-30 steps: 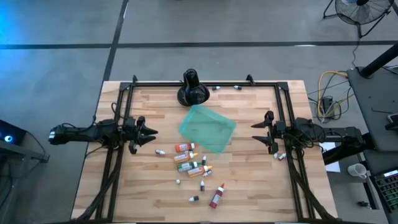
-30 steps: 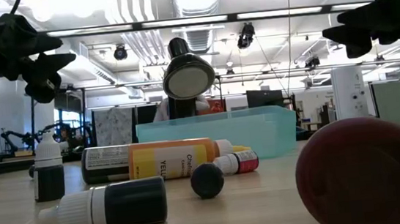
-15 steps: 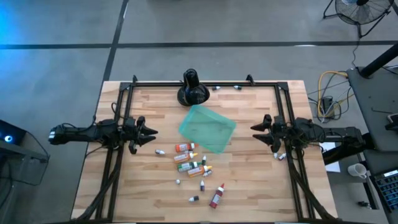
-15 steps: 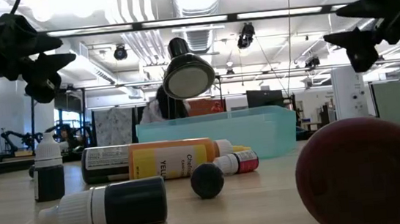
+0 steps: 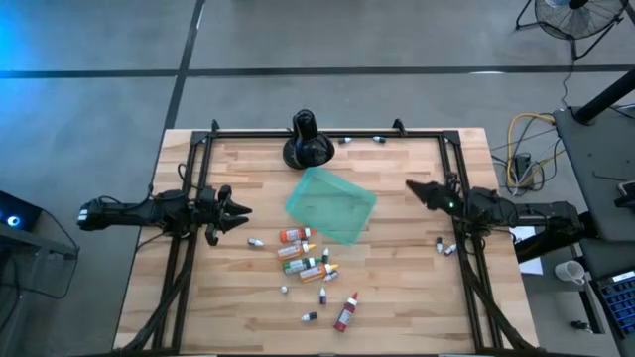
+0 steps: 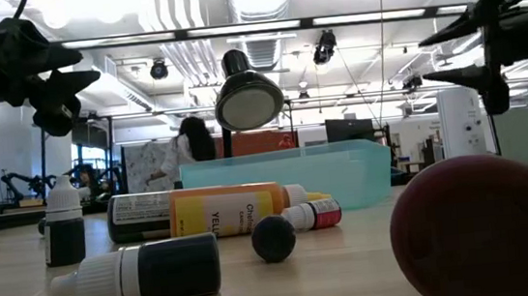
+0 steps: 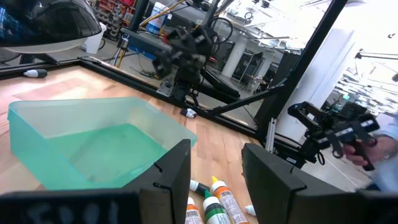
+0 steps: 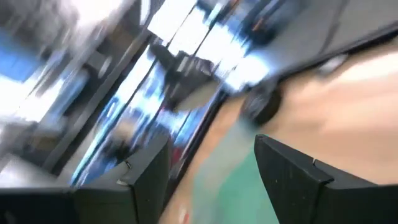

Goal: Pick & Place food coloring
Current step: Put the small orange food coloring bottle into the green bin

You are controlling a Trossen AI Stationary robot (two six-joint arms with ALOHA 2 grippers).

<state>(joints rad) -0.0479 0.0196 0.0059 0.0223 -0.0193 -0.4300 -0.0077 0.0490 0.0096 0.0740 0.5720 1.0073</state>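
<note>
Several tiny food coloring bottles (image 5: 310, 260) lie on their sides in a loose scatter on the wooden table, near the teal tray (image 5: 330, 203). The low view shows them (image 6: 226, 211) close up, with one bottle (image 6: 63, 230) standing upright on its base. My left gripper (image 5: 241, 210) hovers open toward the table's left, pointing at the tray and bottles (image 7: 211, 199). My right gripper (image 5: 415, 186) hovers open at the right side, rolled so one finger is above the other (image 6: 454, 50). Neither touches anything.
A black round-based stand (image 5: 308, 145) sits behind the tray at the far edge. Stray bottles lie by the far rail (image 5: 347, 140) and near the right rail (image 5: 444, 245). A red object (image 6: 486, 229) fills the low view's near right corner. Black frame rails run along both sides.
My right gripper has rolled about its wrist, so its fingers went from side by side to one above the other, and its tip has swung toward the far edge. It has stayed open. The left arm, tray and bottles have not moved.
</note>
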